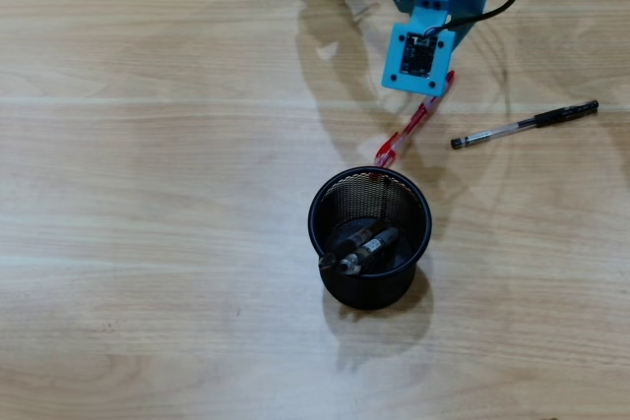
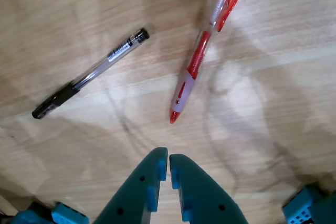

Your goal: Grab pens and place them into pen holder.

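While the overhead view shows the pen holder (image 1: 370,235) with two pens (image 1: 360,249) inside, only the wrist view shows the end effector (image 2: 168,160) pinched nearly closed and empty, above the counter (image 1: 148,194). Red pen (image 2: 202,51) and black pen (image 2: 89,74) lie loose, apart.

Bright, even light; soft overlapping shadows.
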Available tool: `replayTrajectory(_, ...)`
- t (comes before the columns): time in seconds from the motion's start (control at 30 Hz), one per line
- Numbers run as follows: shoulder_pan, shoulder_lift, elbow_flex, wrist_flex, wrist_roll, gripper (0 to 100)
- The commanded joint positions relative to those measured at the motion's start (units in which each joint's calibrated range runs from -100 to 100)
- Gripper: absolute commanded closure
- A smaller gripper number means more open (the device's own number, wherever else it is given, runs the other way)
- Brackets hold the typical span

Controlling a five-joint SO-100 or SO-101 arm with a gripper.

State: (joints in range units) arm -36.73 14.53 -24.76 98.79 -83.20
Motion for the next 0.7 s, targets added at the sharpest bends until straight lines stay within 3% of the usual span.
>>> replayTrajectory(0.0, 0.8, -0.3, -1.9, 1.2, -1.6, 98)
replayTrajectory(0.33, -0.9, 3.5, -2.8, 1.2, -9.5, 94)
replayTrajectory(0.67, -0.4, 3.8, -2.5, 0.4, -11.5, 92)
